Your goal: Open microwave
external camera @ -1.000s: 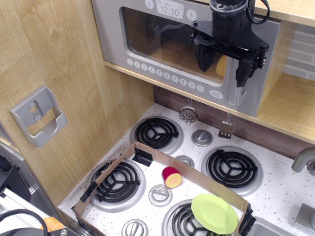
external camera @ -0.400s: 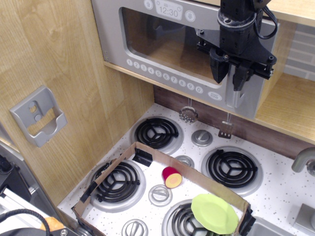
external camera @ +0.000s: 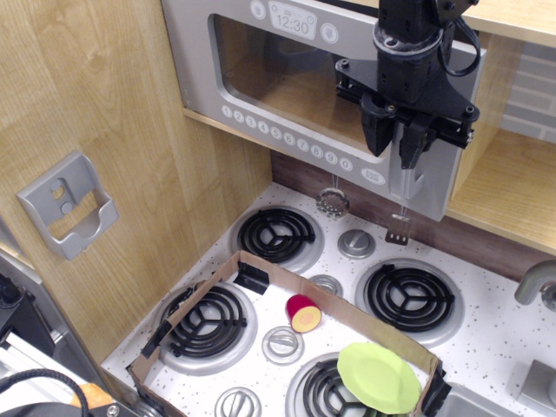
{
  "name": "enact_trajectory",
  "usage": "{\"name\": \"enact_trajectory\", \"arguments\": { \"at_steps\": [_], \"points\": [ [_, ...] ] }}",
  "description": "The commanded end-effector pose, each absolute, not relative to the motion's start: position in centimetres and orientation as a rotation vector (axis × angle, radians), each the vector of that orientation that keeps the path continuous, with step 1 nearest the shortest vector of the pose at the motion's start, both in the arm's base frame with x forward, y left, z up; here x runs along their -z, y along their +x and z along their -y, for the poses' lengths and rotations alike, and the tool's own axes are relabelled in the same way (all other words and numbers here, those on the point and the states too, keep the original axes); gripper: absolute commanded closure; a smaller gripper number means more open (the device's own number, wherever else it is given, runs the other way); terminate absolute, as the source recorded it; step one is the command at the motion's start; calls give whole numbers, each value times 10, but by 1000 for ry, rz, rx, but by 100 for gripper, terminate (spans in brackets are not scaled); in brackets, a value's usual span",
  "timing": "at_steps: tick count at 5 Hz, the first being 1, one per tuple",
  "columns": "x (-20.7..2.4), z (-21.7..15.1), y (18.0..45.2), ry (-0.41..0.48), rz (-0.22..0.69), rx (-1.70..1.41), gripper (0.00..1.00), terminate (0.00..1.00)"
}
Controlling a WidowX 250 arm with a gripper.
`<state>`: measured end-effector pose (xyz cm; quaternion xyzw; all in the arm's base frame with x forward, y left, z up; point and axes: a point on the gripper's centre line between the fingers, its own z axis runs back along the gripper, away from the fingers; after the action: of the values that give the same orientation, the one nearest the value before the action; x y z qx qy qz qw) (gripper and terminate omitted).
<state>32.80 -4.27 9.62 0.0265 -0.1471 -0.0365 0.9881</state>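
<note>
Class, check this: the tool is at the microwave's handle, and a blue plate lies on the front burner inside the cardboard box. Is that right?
Not quite. The plate is green, not blue, as observation.image shows. The rest holds: the tool is at the microwave handle, and the plate lies on a front burner inside the box.

the microwave (external camera: 261, 95) is showing grey, with a row of round white buttons (external camera: 287, 136) and a pale clock display (external camera: 293, 21) printed in dark digits. the gripper (external camera: 395, 143) is looking black all over. the worktop (external camera: 508, 343) is showing white with dark speckles, carrying black coil burners (external camera: 276, 235) in silver rings. a lime green plate (external camera: 379, 377) and a red-and-yellow toy piece (external camera: 303, 313) are sitting by brown cardboard (external camera: 261, 263).
</note>
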Motion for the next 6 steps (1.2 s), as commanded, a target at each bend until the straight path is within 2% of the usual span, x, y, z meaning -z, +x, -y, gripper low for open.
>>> {"name": "enact_trajectory", "arguments": {
  "at_steps": [1,2,3,4,5,6],
  "points": [
    [-115,28,322,58,311,3,0,0],
    [-116,31,318,64,283,-13,0,0],
    [-118,40,300,75,246,-71,0,0],
    [-118,49,268,94,261,-178,0,0],
    [-121,60,247,104,261,-236,0,0],
    [-120,72,239,67,237,-192,0,0]
  ]
}}
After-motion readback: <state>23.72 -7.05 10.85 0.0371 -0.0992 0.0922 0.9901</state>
